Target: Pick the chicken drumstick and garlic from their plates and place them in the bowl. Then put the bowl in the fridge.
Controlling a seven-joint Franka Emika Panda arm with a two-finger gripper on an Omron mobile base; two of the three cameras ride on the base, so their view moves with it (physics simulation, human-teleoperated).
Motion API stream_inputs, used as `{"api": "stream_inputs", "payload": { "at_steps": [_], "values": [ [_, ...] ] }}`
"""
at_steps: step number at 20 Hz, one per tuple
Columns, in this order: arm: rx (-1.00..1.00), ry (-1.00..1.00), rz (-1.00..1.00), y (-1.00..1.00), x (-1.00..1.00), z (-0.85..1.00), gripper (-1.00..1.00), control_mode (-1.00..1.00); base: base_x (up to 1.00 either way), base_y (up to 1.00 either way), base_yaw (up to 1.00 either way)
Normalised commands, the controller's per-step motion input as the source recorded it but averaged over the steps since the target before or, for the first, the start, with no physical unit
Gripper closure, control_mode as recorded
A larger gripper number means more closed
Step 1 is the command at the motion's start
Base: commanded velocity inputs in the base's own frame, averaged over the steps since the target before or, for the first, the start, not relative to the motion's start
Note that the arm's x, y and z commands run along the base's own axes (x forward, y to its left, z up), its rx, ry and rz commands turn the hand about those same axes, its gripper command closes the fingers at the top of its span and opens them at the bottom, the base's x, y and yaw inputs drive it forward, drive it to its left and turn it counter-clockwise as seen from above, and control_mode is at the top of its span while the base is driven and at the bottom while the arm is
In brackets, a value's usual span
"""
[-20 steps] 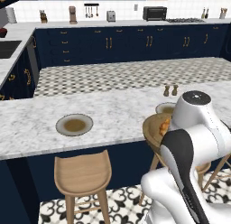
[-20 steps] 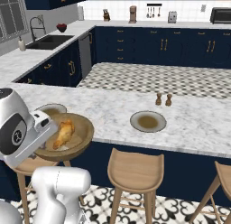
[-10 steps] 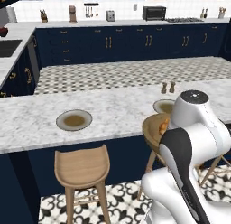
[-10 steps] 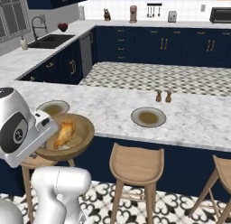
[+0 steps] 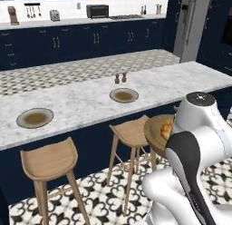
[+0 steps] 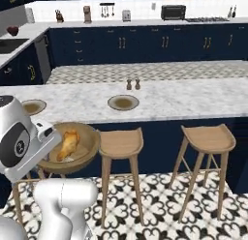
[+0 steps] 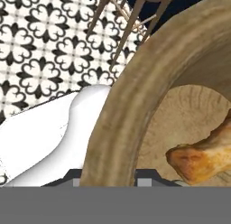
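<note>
My gripper is shut on the thick rim of the light-brown wooden bowl and holds it in the air off the counter's near side. The golden chicken drumstick lies inside the bowl, also plain in the right base view as the drumstick. In the left base view the bowl peeks out from behind my arm. The garlic is hidden. Two plates sit on the marble counter, with nothing on them. The grey fridge stands far right.
Wooden stools stand along the counter's front, one close to the bowl. Salt and pepper shakers stand behind the middle plate. Navy cabinets line the back wall; the floor is patterned tile.
The whole picture has shifted: the base has backed off and turned right, bringing the fridge into the left base view. The bowl stays in my gripper with the drumstick in it.
</note>
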Motion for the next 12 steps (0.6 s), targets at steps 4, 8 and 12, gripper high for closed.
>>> {"api": "stream_inputs", "payload": {
  "at_steps": [4,8,12],
  "values": [
    [0.0,0.0,0.0,0.0,0.0,0.0,1.0,1.0,0.0,0.0,-0.87],
    [0.0,0.0,0.0,0.0,0.0,0.0,1.0,1.0,0.07,-0.16,-0.78],
    [0.0,0.0,0.0,0.0,0.0,0.0,1.0,1.0,0.68,-0.7,-0.51]
  ]
}}
